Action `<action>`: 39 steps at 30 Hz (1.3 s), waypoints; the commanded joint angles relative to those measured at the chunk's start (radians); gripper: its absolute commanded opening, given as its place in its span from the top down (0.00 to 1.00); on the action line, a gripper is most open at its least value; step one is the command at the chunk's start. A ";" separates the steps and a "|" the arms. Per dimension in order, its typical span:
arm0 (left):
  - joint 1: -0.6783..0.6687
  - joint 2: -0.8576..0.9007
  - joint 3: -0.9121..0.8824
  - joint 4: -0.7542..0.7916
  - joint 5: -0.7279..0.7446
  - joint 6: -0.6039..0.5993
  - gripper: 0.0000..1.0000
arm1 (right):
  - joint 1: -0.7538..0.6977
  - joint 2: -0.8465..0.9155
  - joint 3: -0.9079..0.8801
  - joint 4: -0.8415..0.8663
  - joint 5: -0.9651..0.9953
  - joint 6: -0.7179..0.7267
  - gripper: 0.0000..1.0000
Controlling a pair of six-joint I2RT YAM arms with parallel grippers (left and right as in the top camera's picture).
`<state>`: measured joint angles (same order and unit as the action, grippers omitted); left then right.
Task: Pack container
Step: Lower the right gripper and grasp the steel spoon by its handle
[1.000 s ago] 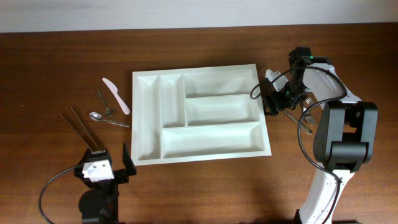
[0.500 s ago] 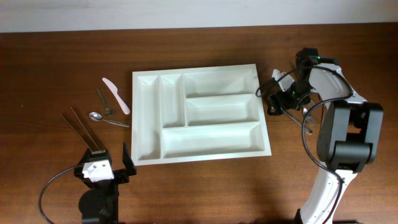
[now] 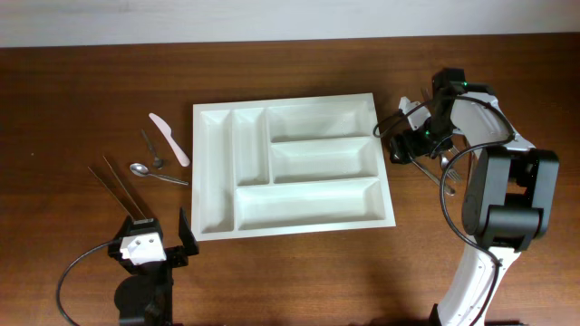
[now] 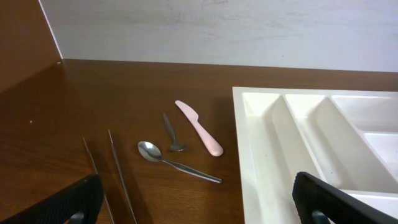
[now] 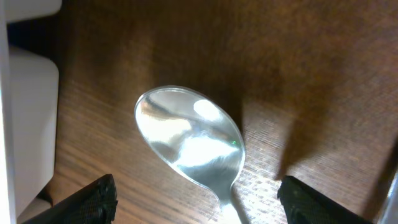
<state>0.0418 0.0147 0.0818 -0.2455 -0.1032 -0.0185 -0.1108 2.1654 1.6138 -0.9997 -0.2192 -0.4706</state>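
Overhead: container [image 3: 308,204] at centre frame; left gripper [image 3: 154,234] at lower left, spread wide, gripping nothing; right gripper [image 3: 410,140] just off the container's right edge.

Left wrist: container's corner at lower right, pink knife [image 4: 199,127] and steel spoon [image 4: 177,162] (the longer of two) left of it.

Right wrist: fingers [image 5: 93,202] parted, holding nothing, at the bottom corners, spoon bowl [image 5: 189,146] mid-frame on the wood.

We see a dark brown wooden surface [image 3: 91,72] with a fine lengthwise grain filling nearly the whole overhead view, and along its far edge runs a pale off-white wall [image 4: 217,31], plain and faintly mottled. At the far left corner a brown wooden side panel [image 4: 22,37] stands upright against that wall. The light is soft and even, and we find only faint shadows on the wood.
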 commanded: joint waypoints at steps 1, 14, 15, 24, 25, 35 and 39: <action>0.007 -0.010 -0.006 0.003 0.013 0.016 0.01 | -0.003 0.007 0.011 0.013 -0.009 0.016 0.16; 0.007 -0.010 -0.006 0.003 0.013 0.016 0.01 | -0.016 0.007 0.011 0.003 0.063 0.015 0.17; 0.007 -0.010 -0.006 0.003 0.013 0.015 0.01 | -0.019 0.007 0.011 -0.007 0.067 0.015 0.18; 0.007 -0.010 -0.006 0.003 0.013 0.016 0.01 | -0.023 0.007 -0.004 -0.064 0.066 0.016 0.23; 0.007 -0.010 -0.006 0.003 0.013 0.015 0.01 | -0.024 0.007 -0.009 -0.066 0.066 0.016 0.23; 0.007 -0.010 -0.006 0.003 0.013 0.016 0.01 | -0.029 0.007 -0.133 -0.031 0.101 0.020 0.36; 0.007 -0.010 -0.006 0.003 0.013 0.016 0.01 | -0.030 0.007 -0.185 0.020 0.101 0.034 0.41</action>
<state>0.0418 0.0147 0.0818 -0.2455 -0.1032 -0.0185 -0.1333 2.1254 1.5043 -0.9913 -0.1352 -0.4507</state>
